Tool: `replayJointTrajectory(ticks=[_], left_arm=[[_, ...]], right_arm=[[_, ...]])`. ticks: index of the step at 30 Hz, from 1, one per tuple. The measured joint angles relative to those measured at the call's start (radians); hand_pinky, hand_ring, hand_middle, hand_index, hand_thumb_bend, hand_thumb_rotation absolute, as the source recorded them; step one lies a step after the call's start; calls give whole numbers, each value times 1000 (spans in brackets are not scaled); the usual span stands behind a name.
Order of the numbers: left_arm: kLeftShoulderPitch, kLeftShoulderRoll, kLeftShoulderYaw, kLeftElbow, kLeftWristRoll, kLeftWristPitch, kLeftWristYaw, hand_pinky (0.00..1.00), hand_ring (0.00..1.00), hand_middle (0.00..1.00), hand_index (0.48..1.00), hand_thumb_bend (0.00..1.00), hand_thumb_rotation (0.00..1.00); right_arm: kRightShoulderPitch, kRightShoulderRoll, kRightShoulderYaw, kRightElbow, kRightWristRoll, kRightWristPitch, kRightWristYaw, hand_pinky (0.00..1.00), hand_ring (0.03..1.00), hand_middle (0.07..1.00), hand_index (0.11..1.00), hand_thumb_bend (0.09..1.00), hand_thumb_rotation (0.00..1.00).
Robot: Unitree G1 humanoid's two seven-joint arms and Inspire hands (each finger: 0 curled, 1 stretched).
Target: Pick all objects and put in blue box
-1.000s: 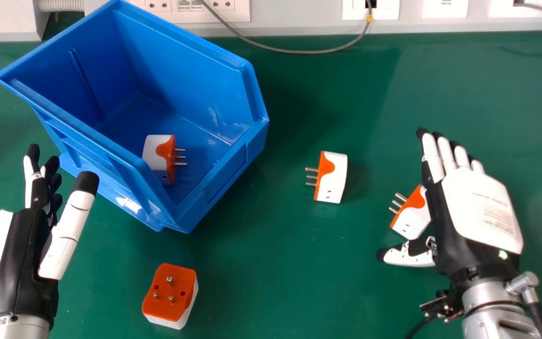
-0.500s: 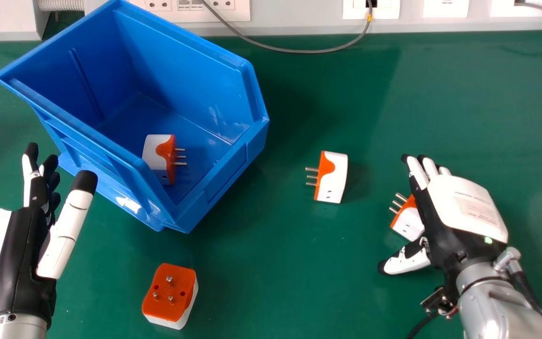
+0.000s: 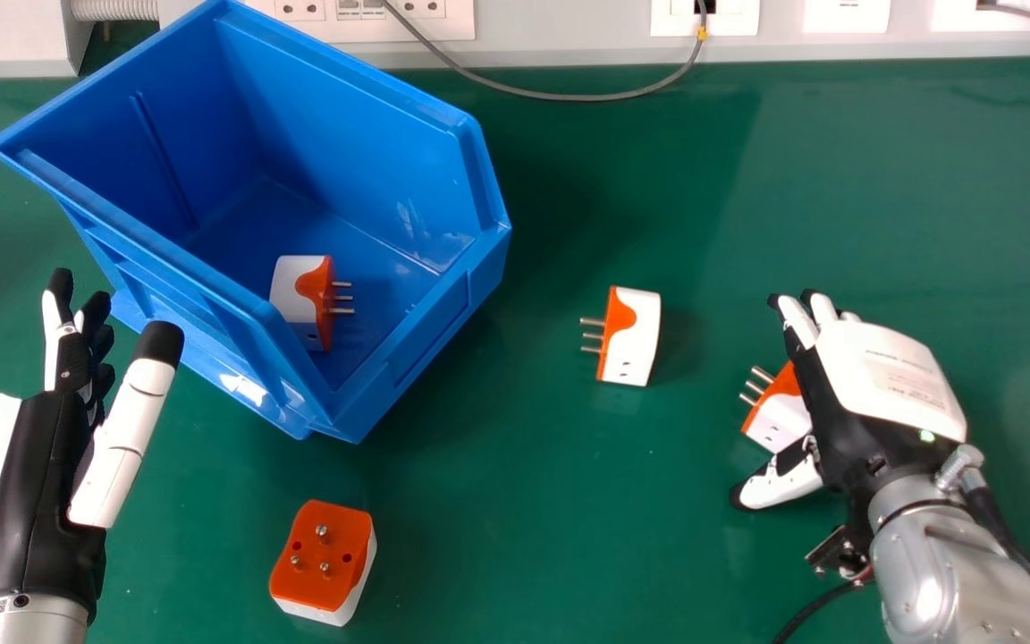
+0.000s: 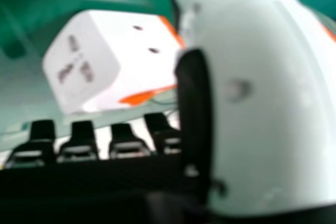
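Right hand (image 3: 892,380) spread over plug adaptor (image 3: 776,427) on table (image 3: 497,528), thumb (image 3: 781,486) held well apart from fingers (image 3: 799,324). Grip best closed across adaptor's sides, clear of pins (image 3: 755,388), lest it be tipped or pushed away; firm hold needed before lift towards blue box (image 3: 448,326). Pins seen in head view; socket end (image 4: 79,66), hand-covered there, revealed in right hand view. Left hand (image 3: 32,483) idle, head view's left.

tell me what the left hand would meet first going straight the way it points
Probably the blue box, just ahead of the left hand, though the hand's height is hard to judge.
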Motion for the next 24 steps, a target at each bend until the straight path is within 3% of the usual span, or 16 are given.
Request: replayJointTrajectory(ticks=[8,24], left_arm=[[1,1,0,-7,0,14,-1,1000,1000,1000,1000,792,888],[-2,3,2,-8,0,19,-6,1000,1000,1000,1000,780,890]], right_arm=[[-26,-19,6,5,23,3,36,905,951,973,921,688,80],[-129,-50,43,34,33,91,222,893,940,971,912,631,27]])
